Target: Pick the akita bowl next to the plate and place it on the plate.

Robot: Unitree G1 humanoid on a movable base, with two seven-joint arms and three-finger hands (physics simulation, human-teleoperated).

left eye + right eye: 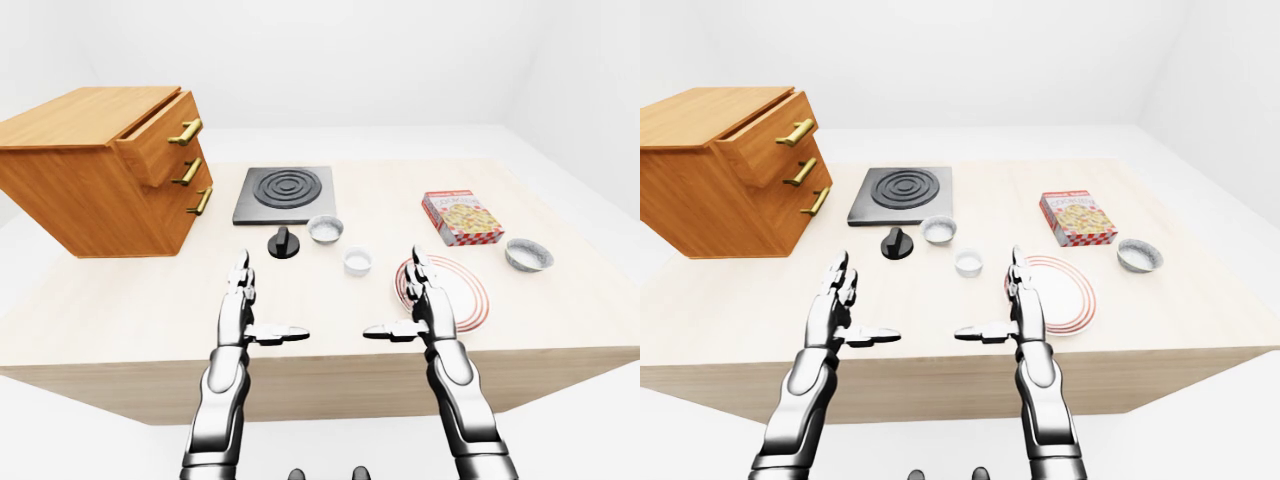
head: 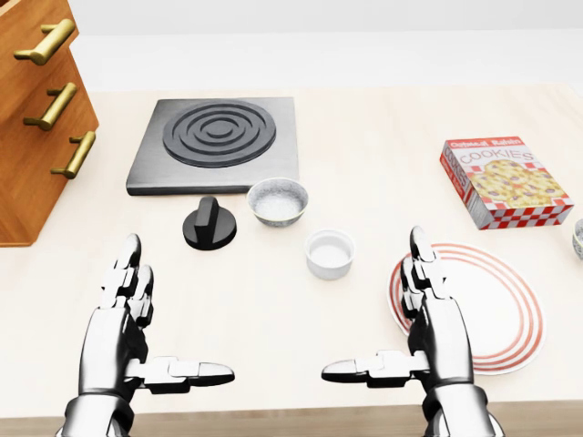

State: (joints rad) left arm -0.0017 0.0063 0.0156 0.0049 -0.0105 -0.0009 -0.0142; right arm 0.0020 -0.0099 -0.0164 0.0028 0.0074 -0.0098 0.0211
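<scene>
A white plate with red rings (image 2: pixel 499 309) lies on the table at the right of the head view. A grey-white bowl (image 1: pixel 529 255) stands just right of the plate, and a similar bowl (image 2: pixel 278 200) sits by the stove plate further left. My right hand (image 2: pixel 378 309) hovers open over the plate's left edge, fingers straight and thumb pointing left. At the lower left my left hand (image 2: pixel 168 319) is open too and holds nothing. Neither hand touches a bowl.
A small white ramekin (image 2: pixel 330 253) stands left of the plate. A black knob-like object (image 2: pixel 209 224), a black stove plate (image 2: pixel 217 141) and a cookie box (image 2: pixel 506 180) are also on the table. A wooden drawer cabinet (image 1: pixel 105 170) stands at the left.
</scene>
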